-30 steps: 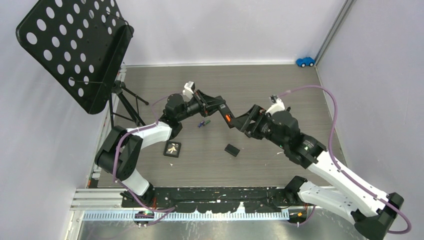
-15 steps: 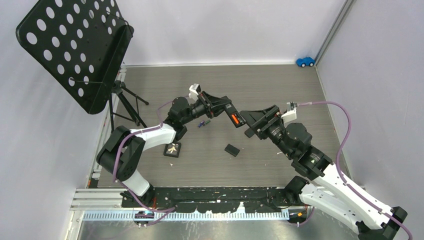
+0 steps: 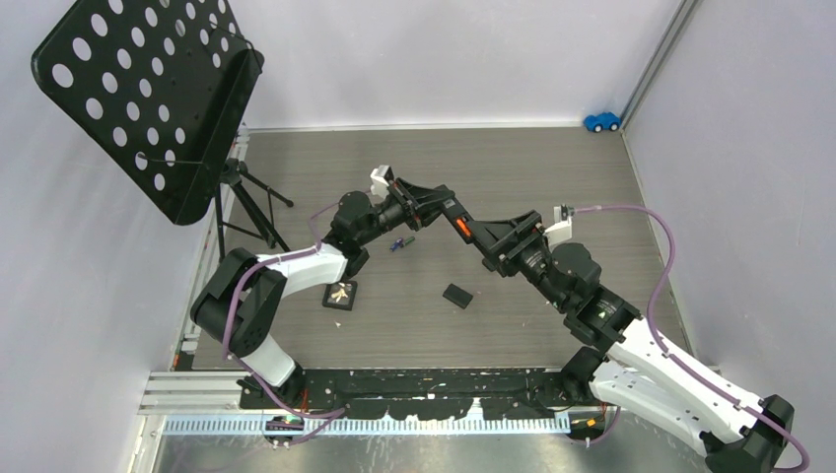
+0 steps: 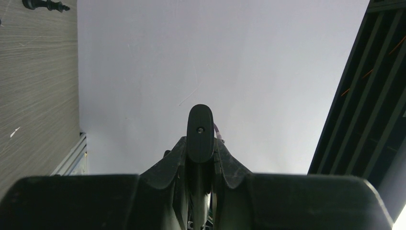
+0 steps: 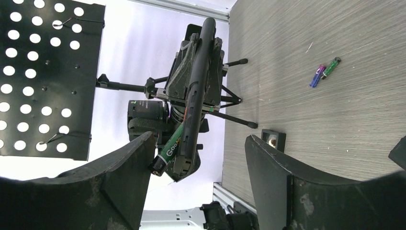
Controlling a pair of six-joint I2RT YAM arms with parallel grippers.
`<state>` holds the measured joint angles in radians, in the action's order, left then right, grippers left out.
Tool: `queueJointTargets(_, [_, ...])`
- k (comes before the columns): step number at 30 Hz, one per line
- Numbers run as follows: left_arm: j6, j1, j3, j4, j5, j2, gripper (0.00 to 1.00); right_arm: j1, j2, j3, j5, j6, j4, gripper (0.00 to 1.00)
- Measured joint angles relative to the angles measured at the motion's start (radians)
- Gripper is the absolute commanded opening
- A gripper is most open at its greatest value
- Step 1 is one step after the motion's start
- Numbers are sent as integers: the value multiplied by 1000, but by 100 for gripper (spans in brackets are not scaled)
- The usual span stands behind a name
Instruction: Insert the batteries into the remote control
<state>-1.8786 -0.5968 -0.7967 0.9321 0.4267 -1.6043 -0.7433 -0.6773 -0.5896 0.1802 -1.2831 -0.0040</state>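
Note:
My left gripper [image 3: 422,208] is shut on the black remote control [image 3: 446,211] and holds it above the table, its free end pointing right. A green and orange battery [image 5: 168,148] sticks out at a tilt from that end of the remote [image 5: 198,96]. My right gripper [image 5: 201,160] is open, its jaws on either side of that end, and the battery's tip touches one of its fingers [image 5: 129,167]. Two more batteries [image 5: 324,72], blue and green, lie on the table [image 3: 399,242]. In the left wrist view the remote [image 4: 200,132] stands edge-on in my left gripper [image 4: 200,160].
A small black cover plate [image 3: 456,295] lies on the table in front of the arms. A black square open box with small pale pieces in it sits near the left arm. A perforated music stand [image 3: 148,99] on a tripod [image 3: 246,202] stands at the left. A blue toy car [image 3: 601,121] is far right.
The left arm kept the remote nearly in place. The right arm turned its wrist and came back to the remote's end, its jaws narrowing a little.

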Motion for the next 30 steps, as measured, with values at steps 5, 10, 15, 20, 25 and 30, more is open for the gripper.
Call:
queueJointTargets(5, [-5,-1,0,1,0,0,0,-1,-20,-2,-3,-16,12,63])
queueJointTargets(10, [-6,-6,0,5,1,0,0,-1,-42,-2,-4,-31,20,58])
queueJointTargets(15, [-3,-6,0,11,1,0,0,-1,-48,-2,-3,-40,20,57])
queueJointTargets(20, [2,-6,0,14,0,0,0,-1,-47,-2,-3,-42,19,73])
queueJointTargets(25, [37,-6,0,13,2,0,0,-1,-37,-2,-3,-32,16,82])
queueJointTargets(30, [98,-6,0,-7,16,0,0,-1,-16,-11,-2,-2,-13,82])
